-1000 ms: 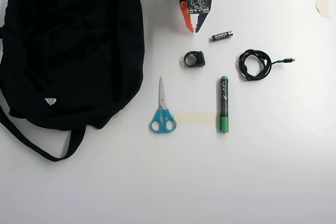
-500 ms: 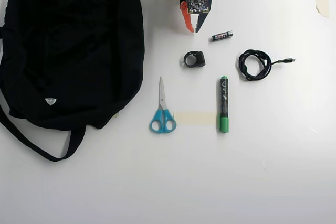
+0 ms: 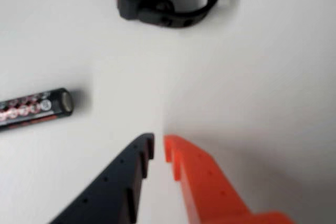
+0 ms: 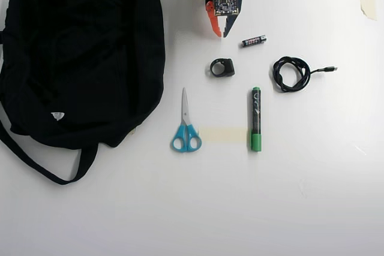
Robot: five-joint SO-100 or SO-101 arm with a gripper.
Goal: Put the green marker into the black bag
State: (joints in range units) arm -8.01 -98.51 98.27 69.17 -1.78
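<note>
While overhead shows the green marker [image 4: 256, 119], wrist view lacks it

In the overhead view we see the bag [image 4: 78, 52] at left, scissors [image 4: 185, 129] right of it, the marker [image 4: 256, 119] further right, a coiled cable [image 4: 291, 74] above-right of the marker.

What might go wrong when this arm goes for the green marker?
The pincer is nearly shut and far from the marker, with a black ring and a battery lying near its path; it may knock them. The marker's cap touches a strip of tape, which might snag. The bag lies flat with no opening visible, so the marker may land on top.
</note>
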